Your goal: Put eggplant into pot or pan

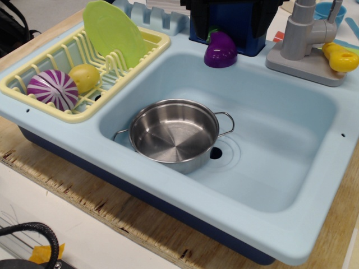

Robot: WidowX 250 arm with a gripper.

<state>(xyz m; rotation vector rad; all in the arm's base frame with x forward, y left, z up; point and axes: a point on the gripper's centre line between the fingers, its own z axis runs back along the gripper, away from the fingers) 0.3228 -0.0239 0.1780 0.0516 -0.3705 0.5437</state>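
Note:
The purple eggplant (220,50), with a bit of green stem at its top, sits on the back rim of the light blue toy sink (291,185). The shiny steel pot (174,134) with two wire loop handles stands empty in the basin, left of the drain. A black shape that looks like my gripper (227,14) hangs at the top edge, right above and behind the eggplant, against a dark blue block. Its fingers are cut off and dark, so I cannot tell how they stand.
A yellow dish rack (50,61) on the left holds a green plate (115,33), a purple-and-white striped ball (53,88) and a yellow fruit (85,77). A grey faucet (305,39) with a yellow toy by its base stands at the back right. The wooden table edge (84,190) runs in front.

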